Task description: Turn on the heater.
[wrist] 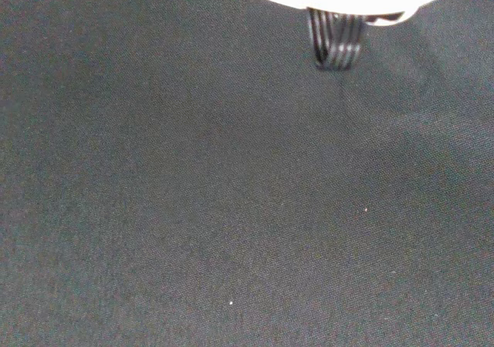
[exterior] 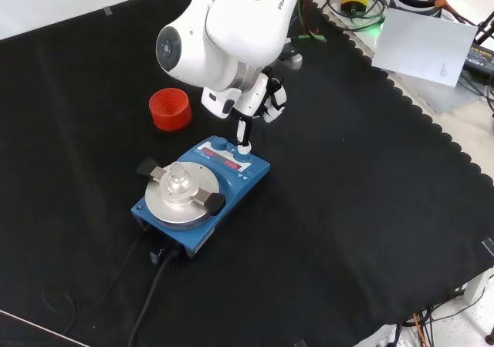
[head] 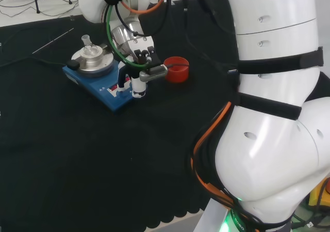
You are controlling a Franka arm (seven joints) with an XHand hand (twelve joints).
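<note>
The heater (head: 111, 97) (exterior: 248, 182) is a blue box with a round silver plate, and a small clear flask (head: 88, 45) (exterior: 179, 181) stands on that plate. The hand (head: 136, 55) (exterior: 264, 99) hangs over the heater's control panel. One straight finger (head: 138, 89) (exterior: 243, 133) points down and its tip meets a blue knob at the panel's edge. The wrist camera sticks out sideways in the head view, and the other fingers are tucked up. In the wrist view a black ribbed part of the hand (wrist: 336, 42) shows over bare black cloth.
A red ribbed ring stand (head: 176, 69) (exterior: 170, 108) sits on the cloth just beyond the heater. A black cable (exterior: 153, 289) runs from the heater toward the front view's bottom edge. The arm's white links (head: 273, 113) take up the head view's right.
</note>
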